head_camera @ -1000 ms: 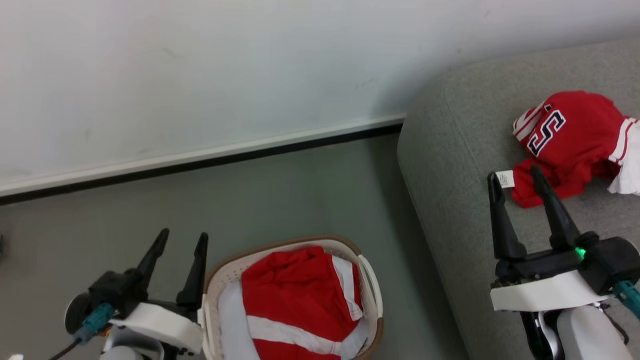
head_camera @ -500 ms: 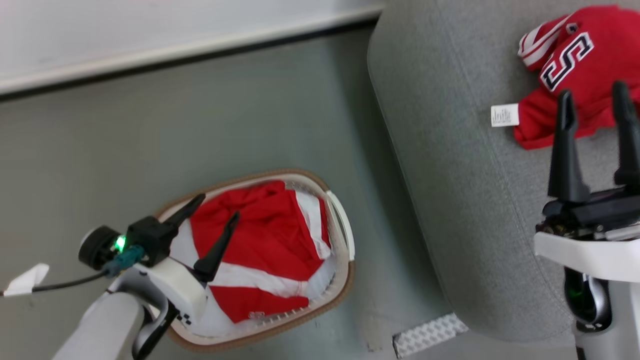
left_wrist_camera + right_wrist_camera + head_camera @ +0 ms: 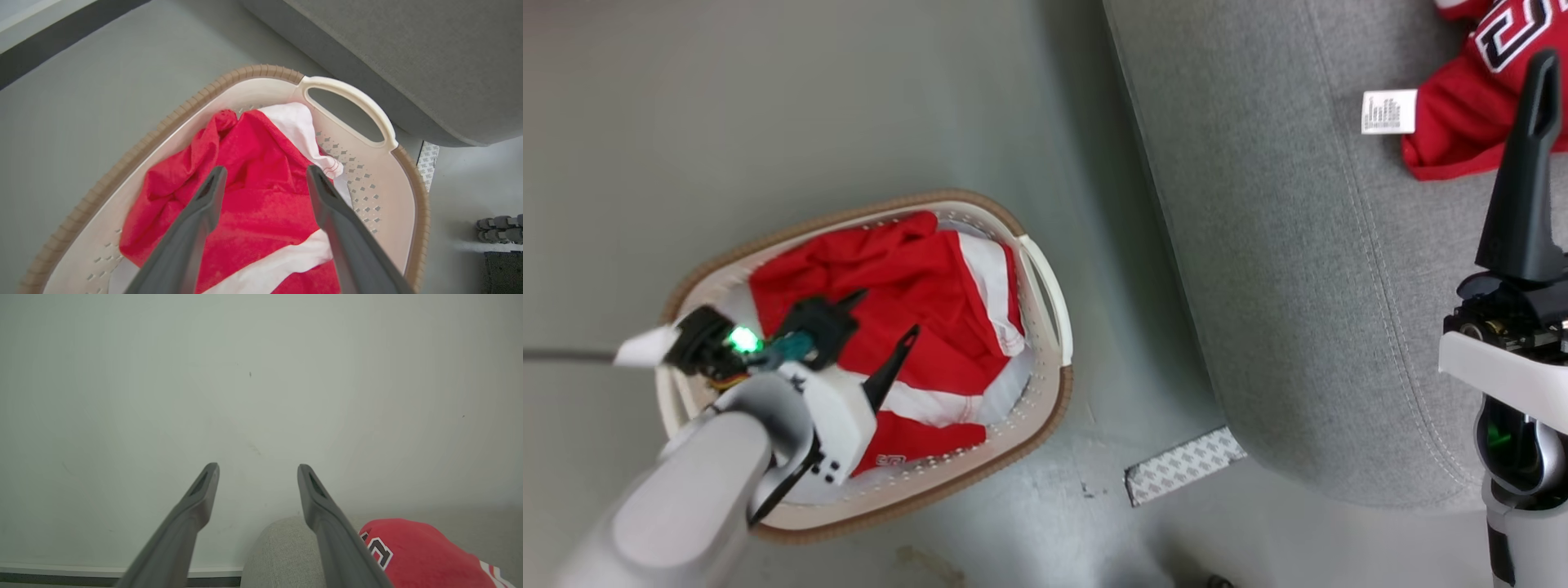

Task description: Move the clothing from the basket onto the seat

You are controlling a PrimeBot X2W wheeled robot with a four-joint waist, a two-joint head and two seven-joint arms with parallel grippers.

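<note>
The basket (image 3: 1045,408) stands on the floor left of the seat (image 3: 1298,245), with red and white clothing (image 3: 931,269) bunched inside. My left gripper (image 3: 886,313) hangs open just above that clothing, its fingers pointing down into the basket. In the left wrist view the left gripper (image 3: 265,171) straddles a red fold of the clothing (image 3: 253,139) inside the basket's wall (image 3: 416,212). A red garment with a dark "S" (image 3: 1462,131) and a label tag (image 3: 1388,112) lies on the seat. One right finger (image 3: 1523,204) rises beside it. The right gripper (image 3: 257,467) is open and empty above the seat (image 3: 278,547).
A white patterned strip (image 3: 1184,467) lies on the grey floor by the seat's corner. The basket's side handle (image 3: 351,94) faces the seat (image 3: 408,53). A pale wall (image 3: 245,375) with a dark baseboard stands behind the seat. Small dark objects (image 3: 498,228) sit on the floor.
The head camera has tilted down, shifting the whole picture. My left gripper has swung from beside the basket to above the clothing inside it. Both grippers stay open.
</note>
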